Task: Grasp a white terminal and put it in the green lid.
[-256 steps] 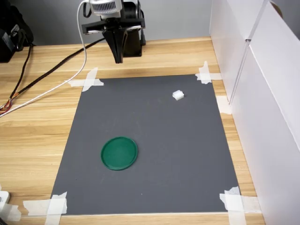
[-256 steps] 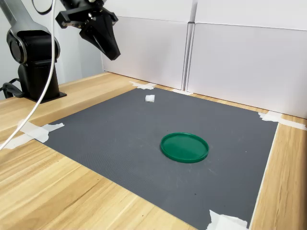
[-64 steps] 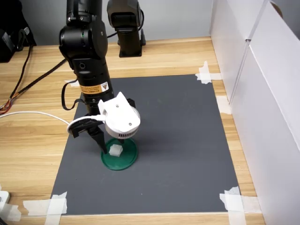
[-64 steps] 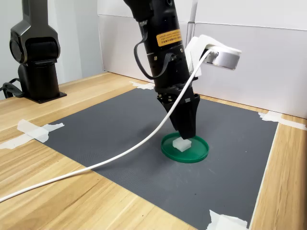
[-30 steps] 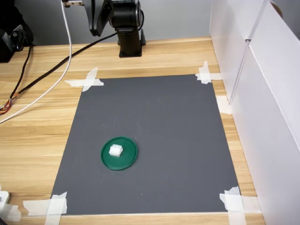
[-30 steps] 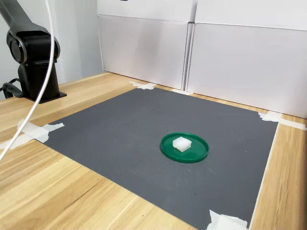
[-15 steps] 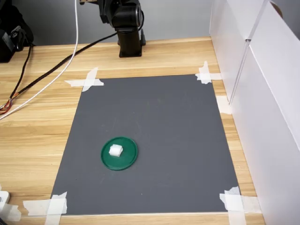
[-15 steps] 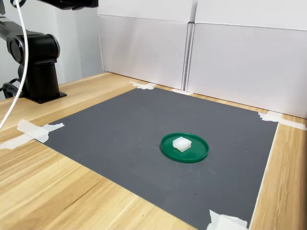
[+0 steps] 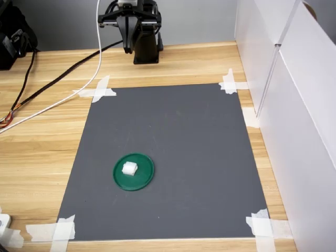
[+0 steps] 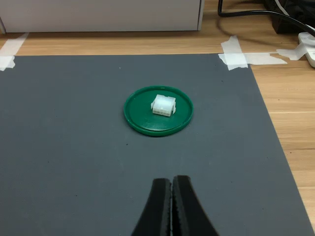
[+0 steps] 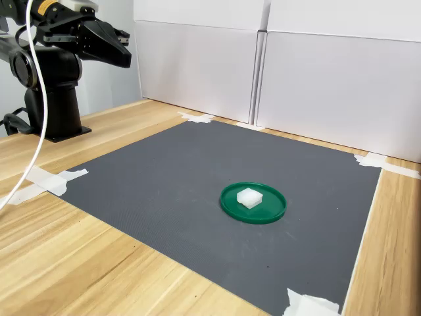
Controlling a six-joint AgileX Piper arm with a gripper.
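You are looking at a light wooden table [image 9: 42, 142] with a dark grey mat [image 9: 173, 157] held down by white tape strips [image 9: 97, 92] at its corners. On the mat lies the green lid [image 9: 134, 171], a flat round disc, seen in both exterior views and the wrist view. The white terminal [image 9: 129, 168] sits inside the green lid, resting on its flat surface; in the first exterior view it lies a little toward the first exterior view's left of the lid's centre, and in the wrist view [image 10: 163, 104] it sits close to the middle of the disc. Your claw [image 10: 172, 206] is pinched closed with its two black fingers pressed together and nothing between them. It hangs above the mat, well apart from the green lid, pointing toward it. In the first exterior view the claw [image 9: 127, 37] is near the arm's black base [image 9: 144, 44] at the far edge of the table. In the second exterior view the claw [image 11: 122, 58] hangs high at the second exterior view's left. A white cable [image 9: 79, 86] trails across the table. White panels [image 11: 263, 72] stand along one side of the mat.
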